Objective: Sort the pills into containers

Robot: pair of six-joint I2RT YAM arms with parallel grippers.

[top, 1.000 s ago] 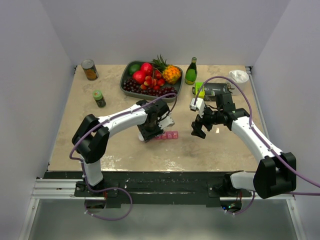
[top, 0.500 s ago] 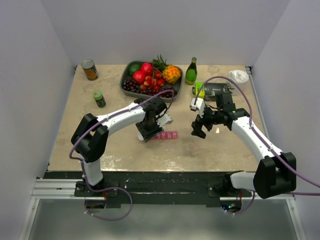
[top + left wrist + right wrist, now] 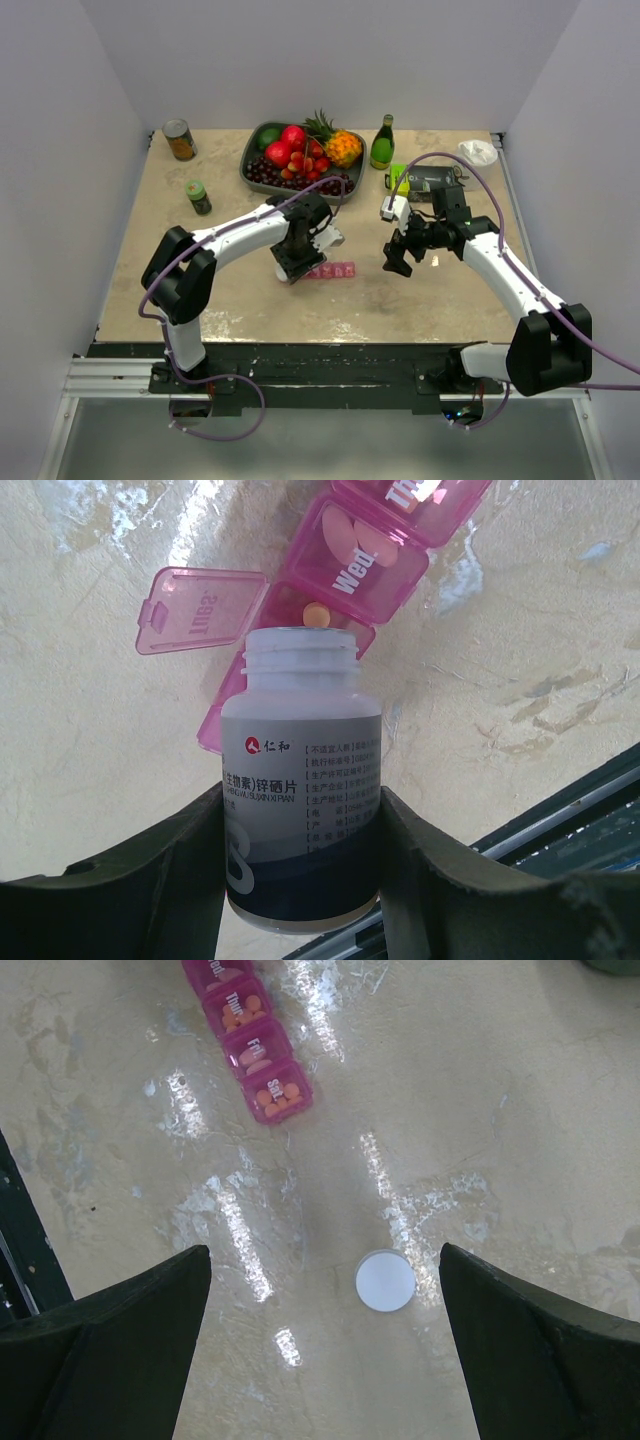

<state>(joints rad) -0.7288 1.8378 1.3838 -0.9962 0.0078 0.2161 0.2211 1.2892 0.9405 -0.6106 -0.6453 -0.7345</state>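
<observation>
Left gripper [image 3: 300,815] is clamped on the lower body of a capless white bottle [image 3: 300,750], tipped so its open mouth points at the pink pill organiser [image 3: 375,565] lying on the table [image 3: 90,730] just beyond. That tilt looks meant to let pills roll out singly rather than spill. Directly past the mouth, one open compartment [image 3: 345,625] has its lid [image 3: 200,610] flipped back, and a single orange pill [image 3: 317,611] lies in it just beyond the bottle's rim, so this seems to be the cell being filled. Cells toward the strip's other end show pills through their shut lids. Right gripper [image 3: 322,1260] hangs with its fingers spread wide and nothing between them, over bare table near that end. A round white cap [image 3: 385,1280] lies flat there, probably the bottle's, parked within reach for recapping. Farther back stand a green-capped jar [image 3: 198,196], a fruit tray [image 3: 248,172], a green bottle [image 3: 382,142] and a can [image 3: 179,139], well apart from the work.
</observation>
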